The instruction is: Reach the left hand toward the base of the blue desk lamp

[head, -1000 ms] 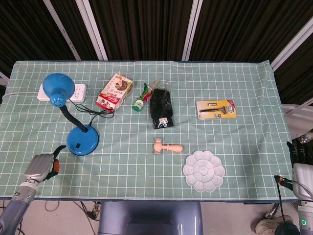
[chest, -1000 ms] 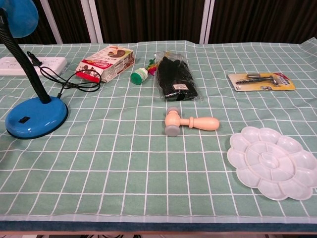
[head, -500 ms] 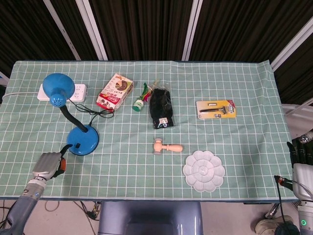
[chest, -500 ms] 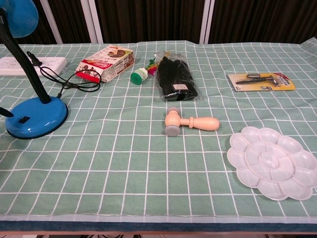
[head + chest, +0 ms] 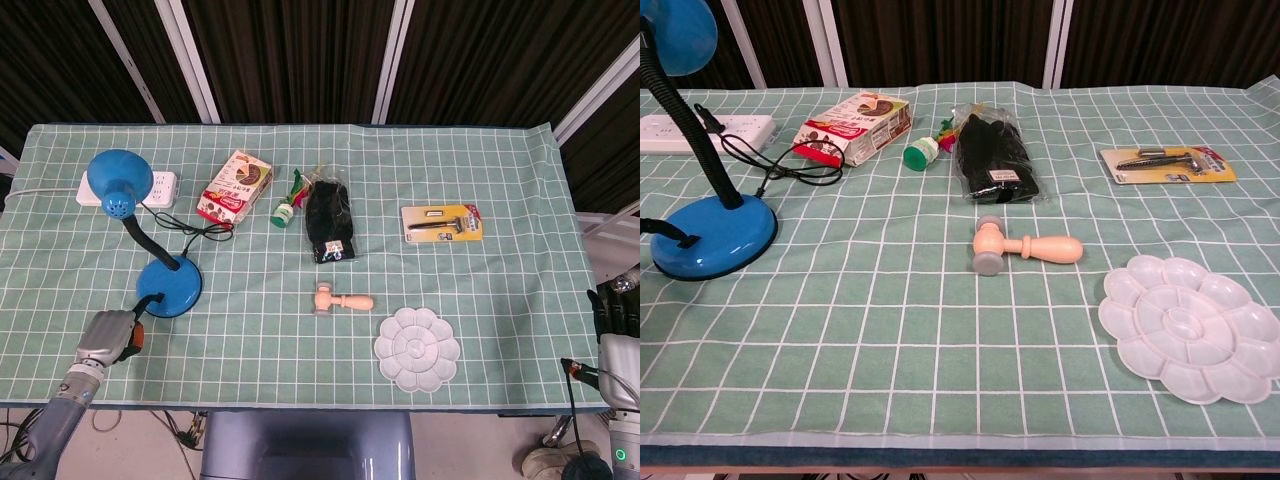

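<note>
- Near the front left corner of the table [image 5: 500, 180], the left hand [image 5: 108, 335] sits low over the cloth, just in front of the lamp base [image 5: 170, 289]; a dark fingertip reaches over the base to its switch, and whether it touches cannot be told
- From the chest view only that dark fingertip [image 5: 668, 232] shows, lying across the left side of the base; the hand holds nothing, but whether its fingers are spread or curled cannot be told
- The lamp [image 5: 120, 180] stands toward the left edge, its round base on the cloth, its black neck curving back to the blue shade above a white power strip [image 5: 160, 186] near the back left
- The lamp's black cord [image 5: 200, 232] loops on the cloth between the base and a snack box [image 5: 235, 187]
- Right of the box lie a green-capped item [image 5: 284, 212] and a black packet [image 5: 330, 223], toward the back middle
- A small wooden mallet [image 5: 340, 299] lies mid-table, with a white palette [image 5: 417, 348] near the front edge to its right
- A carded razor [image 5: 442, 223] lies toward the right side
- The right hand [image 5: 620, 312] hangs off the right edge of the table, well apart from everything; its fingers are too little seen to judge
</note>
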You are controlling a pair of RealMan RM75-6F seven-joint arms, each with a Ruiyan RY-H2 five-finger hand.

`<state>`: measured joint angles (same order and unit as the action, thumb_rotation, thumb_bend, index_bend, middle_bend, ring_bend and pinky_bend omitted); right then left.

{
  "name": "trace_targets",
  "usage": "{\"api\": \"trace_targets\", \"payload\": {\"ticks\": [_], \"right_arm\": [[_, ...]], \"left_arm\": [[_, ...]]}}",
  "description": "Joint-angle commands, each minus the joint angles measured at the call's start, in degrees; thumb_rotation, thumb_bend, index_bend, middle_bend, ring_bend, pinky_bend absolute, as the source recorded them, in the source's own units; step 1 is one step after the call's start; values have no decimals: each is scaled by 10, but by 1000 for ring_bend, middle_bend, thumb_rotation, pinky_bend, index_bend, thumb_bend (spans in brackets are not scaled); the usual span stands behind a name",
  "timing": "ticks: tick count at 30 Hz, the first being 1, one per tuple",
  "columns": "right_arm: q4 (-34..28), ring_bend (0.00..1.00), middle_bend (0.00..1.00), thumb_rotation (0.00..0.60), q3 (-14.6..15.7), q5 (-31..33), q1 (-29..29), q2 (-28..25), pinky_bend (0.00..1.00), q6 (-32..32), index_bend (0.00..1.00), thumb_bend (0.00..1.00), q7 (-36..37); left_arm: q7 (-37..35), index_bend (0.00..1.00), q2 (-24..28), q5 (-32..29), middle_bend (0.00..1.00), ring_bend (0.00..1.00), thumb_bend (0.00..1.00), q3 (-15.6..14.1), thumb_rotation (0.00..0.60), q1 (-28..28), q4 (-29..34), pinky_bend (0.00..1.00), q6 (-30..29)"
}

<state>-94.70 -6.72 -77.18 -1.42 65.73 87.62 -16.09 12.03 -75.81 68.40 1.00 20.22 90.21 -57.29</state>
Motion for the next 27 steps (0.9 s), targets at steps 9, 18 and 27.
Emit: {"api": "trace_targets", "payload": {"ticks": [9, 18, 27], "right_arm": [[-1, 36, 52, 600, 0, 1, 0, 0, 0, -1, 81, 153, 0], [-1, 36, 52, 600, 0, 1, 0, 1, 0, -1, 81, 152, 0], [-1, 36, 52, 600, 0, 1, -1, 1, 0, -1, 81, 153, 0]], "left_arm": [[7, 124, -4, 2, 773, 795, 811, -6, 600, 0, 1, 862, -7], [24, 131, -11, 5, 773, 795, 810, -13, 600, -3, -10, 862, -21], [55, 165, -31, 11, 773, 795, 810, -21, 600, -10, -37, 862, -41]]}}
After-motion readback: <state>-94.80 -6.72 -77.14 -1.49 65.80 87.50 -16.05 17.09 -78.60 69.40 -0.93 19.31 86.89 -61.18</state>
